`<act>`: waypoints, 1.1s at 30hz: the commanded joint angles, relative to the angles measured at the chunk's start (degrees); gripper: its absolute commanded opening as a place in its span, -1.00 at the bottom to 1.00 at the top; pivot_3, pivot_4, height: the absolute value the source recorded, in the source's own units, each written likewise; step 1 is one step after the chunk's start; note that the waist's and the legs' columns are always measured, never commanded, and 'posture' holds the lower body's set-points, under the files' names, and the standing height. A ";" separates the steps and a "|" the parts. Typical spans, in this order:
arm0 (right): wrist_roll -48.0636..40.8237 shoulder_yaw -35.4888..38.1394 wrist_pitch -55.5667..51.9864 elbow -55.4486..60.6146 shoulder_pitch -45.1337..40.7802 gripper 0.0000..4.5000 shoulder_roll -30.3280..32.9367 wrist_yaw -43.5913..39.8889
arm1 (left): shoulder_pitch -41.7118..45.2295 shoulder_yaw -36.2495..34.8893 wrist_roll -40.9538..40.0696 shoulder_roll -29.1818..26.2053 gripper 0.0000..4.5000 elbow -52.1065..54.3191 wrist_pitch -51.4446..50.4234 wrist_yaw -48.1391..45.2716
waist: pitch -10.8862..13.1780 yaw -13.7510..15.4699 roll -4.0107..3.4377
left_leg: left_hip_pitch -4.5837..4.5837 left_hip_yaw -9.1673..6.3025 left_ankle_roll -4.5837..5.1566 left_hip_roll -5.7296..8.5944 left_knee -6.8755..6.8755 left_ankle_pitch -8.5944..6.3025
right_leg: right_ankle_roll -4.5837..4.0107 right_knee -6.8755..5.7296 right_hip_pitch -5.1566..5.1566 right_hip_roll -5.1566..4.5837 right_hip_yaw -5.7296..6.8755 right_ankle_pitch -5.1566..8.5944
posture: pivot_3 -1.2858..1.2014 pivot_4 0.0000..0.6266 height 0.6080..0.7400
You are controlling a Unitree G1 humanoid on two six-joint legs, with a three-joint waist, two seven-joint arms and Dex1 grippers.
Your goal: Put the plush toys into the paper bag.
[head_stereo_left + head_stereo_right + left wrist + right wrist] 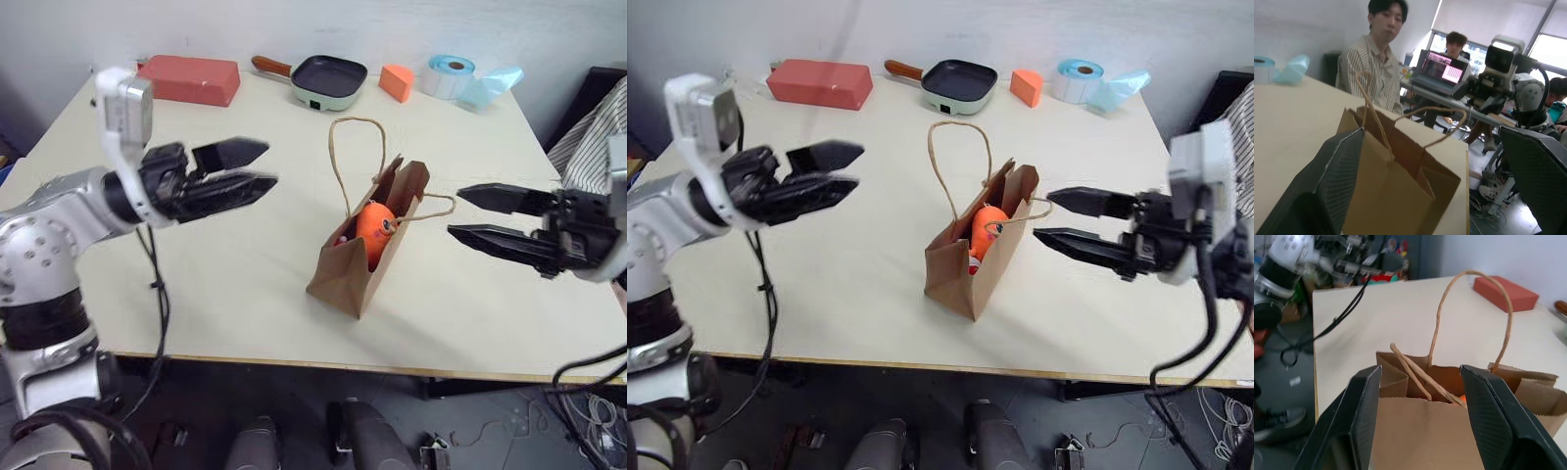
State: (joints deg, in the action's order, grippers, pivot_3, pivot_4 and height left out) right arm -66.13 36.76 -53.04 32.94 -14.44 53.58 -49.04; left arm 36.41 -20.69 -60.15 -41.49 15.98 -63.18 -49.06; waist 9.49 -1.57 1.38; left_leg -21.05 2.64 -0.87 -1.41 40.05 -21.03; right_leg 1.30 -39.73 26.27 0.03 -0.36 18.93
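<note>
The brown paper bag stands open in the middle of the table. The bright orange plush toy sits inside it, and a bit of red shows beneath the orange. One cord handle stands up; the other droops toward my right gripper. That gripper is open and empty, just right of the bag, with its fingers framing the bag's mouth. My left gripper hangs open and empty to the left of the bag, apart from it, and points at the bag.
Along the table's far edge lie a red box, a small frying pan, an orange foam wedge, a roll of labels and a pale blue bag. People sit beyond the table's right side.
</note>
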 commanded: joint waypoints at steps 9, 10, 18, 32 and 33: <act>27.41 -30.28 13.94 5.17 10.22 -0.98 -10.48 10.96 | -11.95 16.04 15.71 5.61 1.00 4.84 19.95 -2.93 | -0.01 -0.45 0.03 | 0.99 0.01 0.06 0.12 -0.30 -0.05 | 0.02 0.54 -1.05 0.01 -0.08 0.00 | 0.03 -0.52 1.00; 30.51 -33.96 15.06 3.34 8.22 -0.98 -11.85 11.91 | -11.47 16.90 16.31 6.49 1.00 3.79 20.97 -3.19 | -0.01 -0.46 0.03 | 0.94 0.01 0.05 0.12 -0.29 -0.05 | 0.02 0.53 -0.96 0.02 -0.07 -0.01 | 0.03 -0.52 1.00; 41.46 -45.24 19.53 -3.93 0.56 -0.98 -19.14 13.99 | -9.88 23.53 24.31 10.21 1.00 -1.65 28.94 -4.26 | -0.01 0.07 0.02 | 0.82 0.00 0.05 0.08 -0.33 -0.05 | 0.01 0.60 -0.81 0.03 -0.03 0.00 | 0.03 -0.52 1.00; 48.48 -49.31 22.90 -11.53 -3.17 -0.98 -24.94 13.29 | -7.95 28.04 34.15 19.84 1.00 -8.48 34.39 3.09 | -0.02 -0.09 0.02 | 0.82 0.00 0.09 0.07 -0.31 -0.07 | 0.01 0.55 -0.82 0.02 -0.02 0.00 | 0.03 -0.52 1.00; 48.71 -49.40 23.04 -11.75 -3.32 -0.98 -25.18 13.14 | -7.60 28.15 35.15 20.49 1.00 -9.51 34.83 4.10 | -0.02 -0.03 0.03 | 0.82 0.00 0.09 0.07 -0.31 -0.07 | 0.01 0.55 -0.82 0.02 -0.02 0.00 | 0.03 -0.52 1.00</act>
State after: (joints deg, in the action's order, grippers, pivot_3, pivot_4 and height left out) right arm -17.74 -12.75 -31.29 20.71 -17.24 28.83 -35.55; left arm 27.28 7.34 -26.35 -21.68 7.14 -29.65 -46.63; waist 9.47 -1.59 1.41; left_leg -20.24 2.64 -0.77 -1.35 39.74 -21.10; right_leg 1.32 -39.18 25.45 0.06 -0.38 18.92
